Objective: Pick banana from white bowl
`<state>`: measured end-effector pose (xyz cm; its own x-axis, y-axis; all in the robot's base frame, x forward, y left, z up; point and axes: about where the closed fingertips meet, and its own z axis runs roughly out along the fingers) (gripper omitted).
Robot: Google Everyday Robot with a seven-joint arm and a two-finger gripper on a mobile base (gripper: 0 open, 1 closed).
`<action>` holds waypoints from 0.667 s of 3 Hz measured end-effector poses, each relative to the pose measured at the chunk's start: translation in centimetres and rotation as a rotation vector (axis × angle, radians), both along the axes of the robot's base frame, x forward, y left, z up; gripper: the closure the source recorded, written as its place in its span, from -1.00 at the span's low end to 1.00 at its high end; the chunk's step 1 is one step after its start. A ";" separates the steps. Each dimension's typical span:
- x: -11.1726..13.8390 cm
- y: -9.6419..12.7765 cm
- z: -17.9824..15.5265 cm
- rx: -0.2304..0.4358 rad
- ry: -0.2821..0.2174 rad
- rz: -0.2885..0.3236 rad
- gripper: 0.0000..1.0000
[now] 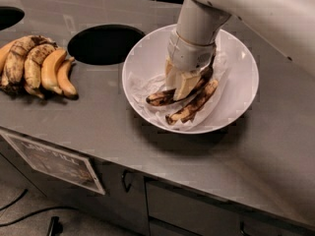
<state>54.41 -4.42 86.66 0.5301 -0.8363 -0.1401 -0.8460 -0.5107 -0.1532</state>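
The white bowl (241, 58) with its crinkled liner stands on the grey counter. Two bananas lie in it side by side. The dark black-brown banana (158, 98) is the upper left one and runs up under the gripper. The banana with pale yellow patches (193, 108) lies just below and right of it. My gripper (178, 85) reaches straight down into the bowl's middle. Its cream fingers (187, 85) are closed on the dark banana's middle, which they hide. The banana still rests on the liner.
A yellow-and-brown bunch of bananas (37, 65) lies at the counter's left. A round dark hole (104, 44) opens in the counter between the bunch and the bowl. Another hole (7, 16) is at the far left. The counter's front edge runs below the bowl.
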 end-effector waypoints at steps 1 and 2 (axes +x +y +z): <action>-0.9 0.1 2.3 0.027 -0.067 0.002 1.00; -2.0 0.5 4.8 0.041 -0.128 0.010 1.00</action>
<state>52.44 -3.88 91.44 0.5546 -0.8256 -0.1045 -0.8129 -0.5105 -0.2803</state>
